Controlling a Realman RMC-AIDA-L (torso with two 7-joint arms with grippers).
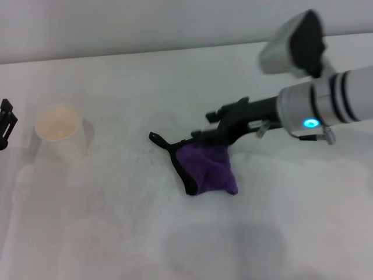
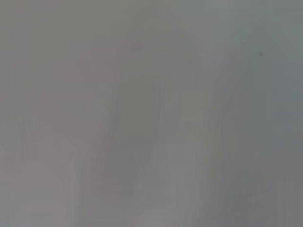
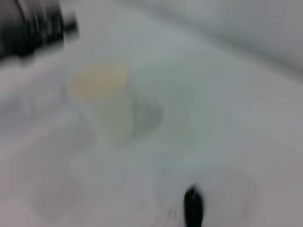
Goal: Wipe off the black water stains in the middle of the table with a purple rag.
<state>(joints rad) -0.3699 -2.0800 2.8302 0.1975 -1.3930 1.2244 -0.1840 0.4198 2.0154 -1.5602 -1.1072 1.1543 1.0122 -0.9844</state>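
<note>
The right gripper (image 1: 217,135) is letting go of the rag (image 1: 208,169) at its far edge; the rag lies bunched mid-table (image 1: 280,233), trailing toward the robot. No stain is visible. The left gripper (image 1: 6,122) is parked far left, its jaws open.

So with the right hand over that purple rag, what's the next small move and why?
Probably move the right hand away to the right, leaving the purple rag where it lies. The rag lies bunched under the hand, and no dark stain shows anywhere around it, so any stain left would lie under the cloth. The left hand sits at the table's edge.
</note>
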